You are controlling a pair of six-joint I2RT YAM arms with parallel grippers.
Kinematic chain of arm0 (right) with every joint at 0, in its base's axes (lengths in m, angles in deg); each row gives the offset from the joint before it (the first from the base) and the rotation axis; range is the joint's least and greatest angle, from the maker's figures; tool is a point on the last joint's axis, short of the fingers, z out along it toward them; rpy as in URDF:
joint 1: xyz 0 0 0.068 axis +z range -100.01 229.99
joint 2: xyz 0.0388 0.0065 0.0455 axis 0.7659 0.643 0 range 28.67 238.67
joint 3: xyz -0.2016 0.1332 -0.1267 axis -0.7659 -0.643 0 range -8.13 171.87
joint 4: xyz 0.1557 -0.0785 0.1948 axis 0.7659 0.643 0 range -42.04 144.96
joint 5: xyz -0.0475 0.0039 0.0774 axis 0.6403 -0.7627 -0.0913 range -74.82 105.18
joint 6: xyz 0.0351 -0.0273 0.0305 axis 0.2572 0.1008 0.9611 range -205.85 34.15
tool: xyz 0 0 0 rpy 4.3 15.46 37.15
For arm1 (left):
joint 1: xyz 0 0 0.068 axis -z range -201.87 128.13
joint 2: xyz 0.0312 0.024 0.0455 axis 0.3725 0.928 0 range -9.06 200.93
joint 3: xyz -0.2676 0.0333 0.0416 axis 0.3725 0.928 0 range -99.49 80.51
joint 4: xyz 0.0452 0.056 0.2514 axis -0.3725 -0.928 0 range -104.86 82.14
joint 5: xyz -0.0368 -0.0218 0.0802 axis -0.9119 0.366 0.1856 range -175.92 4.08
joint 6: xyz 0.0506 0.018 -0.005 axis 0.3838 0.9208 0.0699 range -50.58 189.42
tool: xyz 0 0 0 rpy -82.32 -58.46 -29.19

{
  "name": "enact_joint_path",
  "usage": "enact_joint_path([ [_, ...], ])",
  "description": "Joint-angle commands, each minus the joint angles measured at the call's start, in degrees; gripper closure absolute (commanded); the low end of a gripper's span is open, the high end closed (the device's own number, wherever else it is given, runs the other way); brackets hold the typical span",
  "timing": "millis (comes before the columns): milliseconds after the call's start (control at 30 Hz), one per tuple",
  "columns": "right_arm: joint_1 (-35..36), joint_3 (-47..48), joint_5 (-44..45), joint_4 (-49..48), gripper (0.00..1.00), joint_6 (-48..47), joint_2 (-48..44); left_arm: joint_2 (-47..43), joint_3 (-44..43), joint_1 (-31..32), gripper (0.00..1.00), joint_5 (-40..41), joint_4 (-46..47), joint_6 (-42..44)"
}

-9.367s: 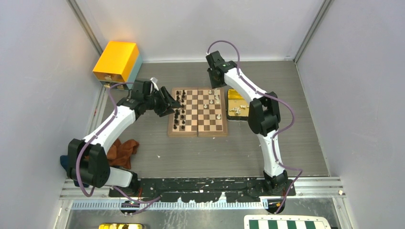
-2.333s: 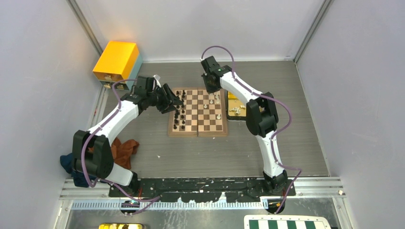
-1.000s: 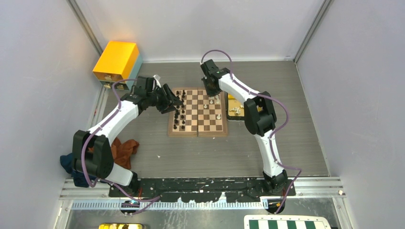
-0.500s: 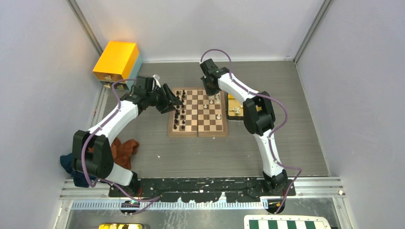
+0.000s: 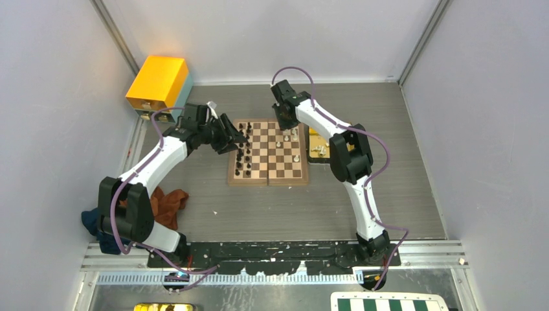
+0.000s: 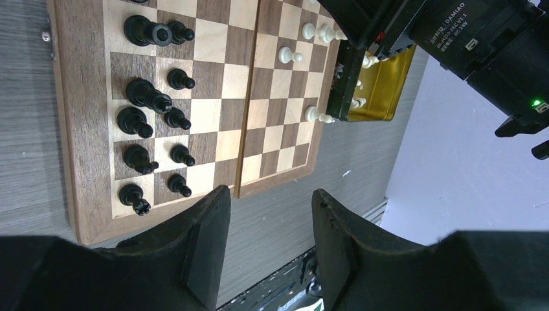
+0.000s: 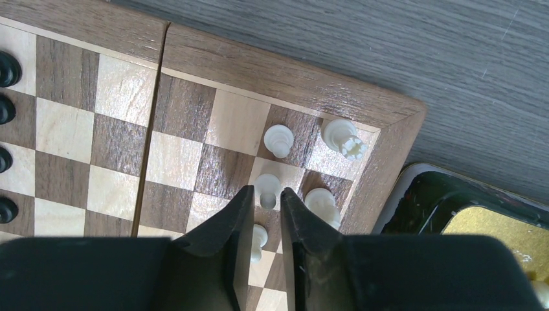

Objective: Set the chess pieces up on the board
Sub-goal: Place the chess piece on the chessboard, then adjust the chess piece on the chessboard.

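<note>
The wooden board (image 5: 268, 170) lies mid-table. Black chess pieces (image 5: 241, 155) stand in two columns on its left side, also seen in the left wrist view (image 6: 149, 97). A few white pieces (image 5: 289, 136) stand at its far right corner. My right gripper (image 5: 283, 123) hangs over that corner; its fingers (image 7: 265, 193) stand narrowly open on either side of a white pawn (image 7: 267, 186) that stands on its square. A white rook (image 7: 343, 137) and another pawn (image 7: 278, 139) stand just beyond. My left gripper (image 5: 236, 137) hovers open and empty (image 6: 270, 197) over the board's left edge.
A gold tray (image 5: 318, 133) with loose white pieces sits against the board's right edge (image 7: 492, 227). A yellow box (image 5: 158, 81) stands at the far left. A brown cloth (image 5: 167, 204) lies near the left arm. A green-and-white board (image 5: 388, 303) lies at the bottom.
The right gripper's fingers have parted slightly around the white pawn on the board. Neither arm has visibly shifted in the last second.
</note>
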Motion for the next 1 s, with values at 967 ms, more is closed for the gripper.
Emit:
enact_joint_path([
  [967, 1.0, 2.2, 1.7, -0.3, 0.69, -0.8, -7.4, -1.5, 0.5, -0.3, 0.5, -1.3, 1.9, 0.2],
])
